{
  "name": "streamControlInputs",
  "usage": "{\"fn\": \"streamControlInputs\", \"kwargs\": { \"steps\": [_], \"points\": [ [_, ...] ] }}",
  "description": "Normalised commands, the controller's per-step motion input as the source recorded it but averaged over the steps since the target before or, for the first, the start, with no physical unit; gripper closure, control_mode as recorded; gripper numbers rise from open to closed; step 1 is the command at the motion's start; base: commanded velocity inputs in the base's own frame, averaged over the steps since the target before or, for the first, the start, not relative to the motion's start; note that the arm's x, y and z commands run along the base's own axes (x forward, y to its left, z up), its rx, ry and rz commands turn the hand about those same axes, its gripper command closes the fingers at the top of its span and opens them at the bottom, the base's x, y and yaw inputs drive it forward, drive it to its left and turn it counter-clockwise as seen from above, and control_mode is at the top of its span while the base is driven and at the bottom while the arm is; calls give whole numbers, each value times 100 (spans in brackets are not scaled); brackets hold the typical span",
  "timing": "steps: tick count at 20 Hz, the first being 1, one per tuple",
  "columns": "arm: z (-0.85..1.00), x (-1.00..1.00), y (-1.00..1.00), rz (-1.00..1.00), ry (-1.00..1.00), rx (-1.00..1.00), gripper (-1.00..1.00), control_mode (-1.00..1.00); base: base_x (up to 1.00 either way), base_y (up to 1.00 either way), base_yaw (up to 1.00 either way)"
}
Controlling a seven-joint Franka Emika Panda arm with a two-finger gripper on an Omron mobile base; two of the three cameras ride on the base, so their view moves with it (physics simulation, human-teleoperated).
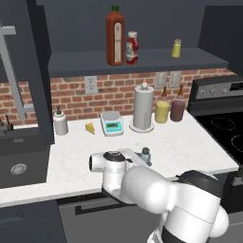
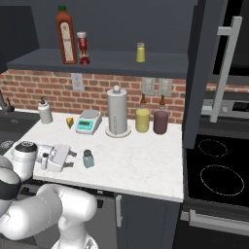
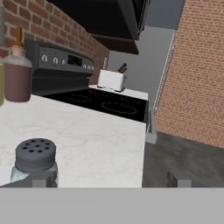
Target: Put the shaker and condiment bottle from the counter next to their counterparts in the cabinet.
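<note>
on counter (image 2: 146,165) | shaker (image 2: 88,158): pale blue, grey perforated cap, upright | gripper (image 2: 73,159): spread wide, empty

A pale blue shaker (image 2: 88,159) with a grey cap stands at centre-left on the white marbled counter (image 2: 141,160). Upper left, a red condiment bottle (image 2: 83,48) sits beside a green-capped red bottle (image 2: 66,36); red brick backsplash (image 2: 97,90) behind.
</note>
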Motion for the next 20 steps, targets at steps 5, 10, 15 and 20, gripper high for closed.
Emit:
{"fn": "streamControlInputs", "kwargs": {
  "steps": [5,10,15,20],
  "points": [
    [-1,4,-2,0,0,0,-100,-100,0,0,0],
    [0,18,-3,0,0,0,-100,-100,0,0,0],
    [0,13,0,0,0,0,-100,-100,0,0,0],
    [-1,9,0,0,0,0,-100,-100,0,0,0]
  ]
}}
